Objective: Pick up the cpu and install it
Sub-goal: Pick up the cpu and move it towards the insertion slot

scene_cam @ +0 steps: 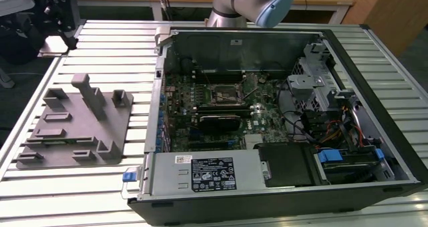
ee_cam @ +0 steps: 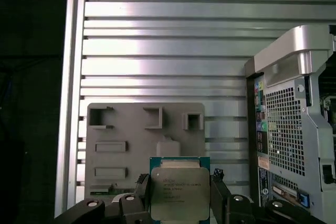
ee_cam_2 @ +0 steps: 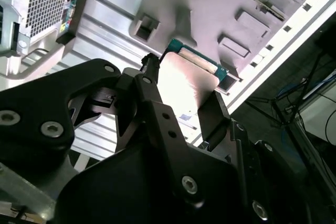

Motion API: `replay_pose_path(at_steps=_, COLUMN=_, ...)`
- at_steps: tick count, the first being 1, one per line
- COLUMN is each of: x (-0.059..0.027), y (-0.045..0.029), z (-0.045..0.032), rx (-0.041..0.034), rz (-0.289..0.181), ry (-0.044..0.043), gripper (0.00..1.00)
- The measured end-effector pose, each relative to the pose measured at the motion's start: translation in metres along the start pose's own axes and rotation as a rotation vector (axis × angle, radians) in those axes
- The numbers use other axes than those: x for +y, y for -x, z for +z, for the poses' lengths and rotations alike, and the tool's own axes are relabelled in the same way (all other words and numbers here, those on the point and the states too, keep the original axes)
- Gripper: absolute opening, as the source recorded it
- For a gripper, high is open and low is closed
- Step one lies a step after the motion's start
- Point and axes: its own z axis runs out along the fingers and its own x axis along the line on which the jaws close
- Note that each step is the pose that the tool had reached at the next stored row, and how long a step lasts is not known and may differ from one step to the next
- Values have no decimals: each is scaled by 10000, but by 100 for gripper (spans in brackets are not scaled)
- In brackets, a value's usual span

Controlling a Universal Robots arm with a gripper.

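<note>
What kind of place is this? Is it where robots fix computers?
Probably a robotics lab or workshop: an open computer case lies on a slatted metal table, a robot arm stands by it, and the tool grips the cpu.

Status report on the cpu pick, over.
End effector shut on cpu. Cpu held up off gray fixture tray. Socket in open computer case not yet reached.
</note>
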Motion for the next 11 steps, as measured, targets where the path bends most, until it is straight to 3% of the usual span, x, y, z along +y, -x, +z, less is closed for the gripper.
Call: replay_pose_path(at_steps=11, x=8, y=392, z=7, rx=5, rz=3, ry=-43, gripper=54)
